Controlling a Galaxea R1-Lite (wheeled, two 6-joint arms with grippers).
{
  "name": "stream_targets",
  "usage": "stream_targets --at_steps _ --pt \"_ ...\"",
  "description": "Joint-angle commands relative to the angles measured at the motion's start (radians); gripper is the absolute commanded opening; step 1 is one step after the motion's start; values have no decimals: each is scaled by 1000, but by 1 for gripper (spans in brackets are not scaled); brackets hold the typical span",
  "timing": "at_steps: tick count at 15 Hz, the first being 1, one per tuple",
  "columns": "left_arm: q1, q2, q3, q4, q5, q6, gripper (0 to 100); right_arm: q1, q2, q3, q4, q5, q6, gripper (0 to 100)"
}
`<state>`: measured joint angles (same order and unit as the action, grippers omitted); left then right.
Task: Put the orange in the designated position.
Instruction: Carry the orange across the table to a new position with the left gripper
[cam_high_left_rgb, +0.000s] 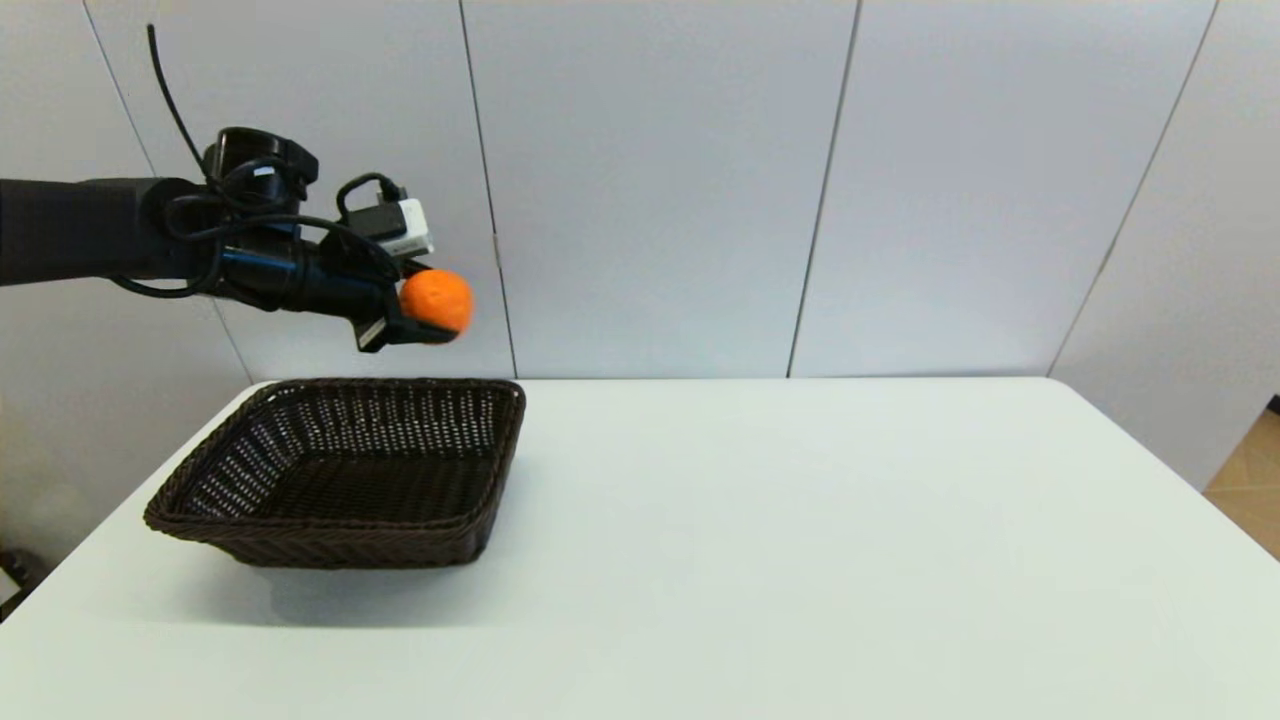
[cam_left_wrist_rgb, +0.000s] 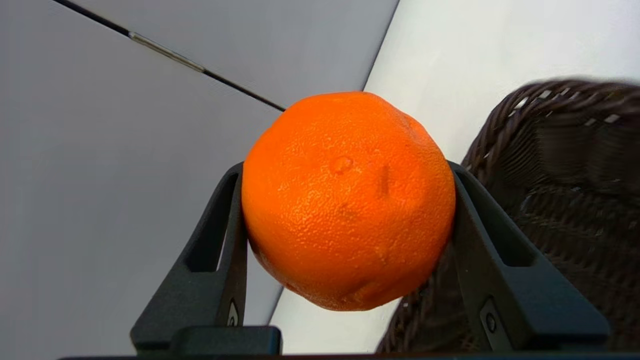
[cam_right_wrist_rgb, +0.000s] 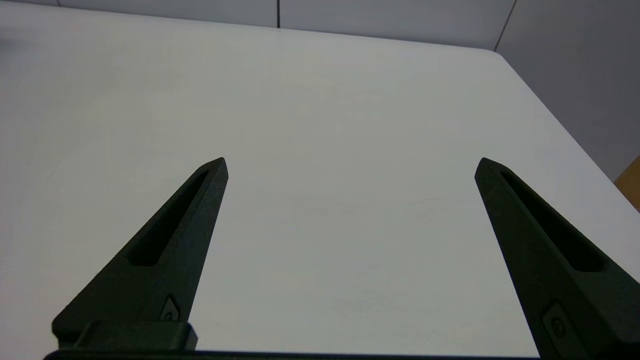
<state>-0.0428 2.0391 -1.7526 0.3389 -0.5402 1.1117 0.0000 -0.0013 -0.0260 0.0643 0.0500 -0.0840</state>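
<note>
My left gripper is shut on the orange, a small bright fruit with dimpled skin, and holds it high in the air above the far rim of the dark wicker basket. In the left wrist view the orange fills the gap between the two black fingers, and the basket lies below and to one side. My right gripper is open over bare white table; it is out of the head view.
The basket stands on the left part of the white table, close to the left edge. Grey wall panels rise right behind the table's far edge. The table's right edge drops to a wooden floor.
</note>
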Motion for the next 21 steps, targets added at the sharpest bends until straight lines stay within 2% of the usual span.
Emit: stream_targets --at_steps 1,6,11,21 --pt "23 76 -7 2 -40 57 0 0 0 0 0 1 -2 100" --pt "61 119 -45 9 -47 138 0 0 0 0 0 1 -2 100" --pt "61 161 -174 167 -46 180 0 0 0 0 0 1 0 100" --pt "61 220 -217 167 -47 206 0 0 0 0 0 1 -2 100"
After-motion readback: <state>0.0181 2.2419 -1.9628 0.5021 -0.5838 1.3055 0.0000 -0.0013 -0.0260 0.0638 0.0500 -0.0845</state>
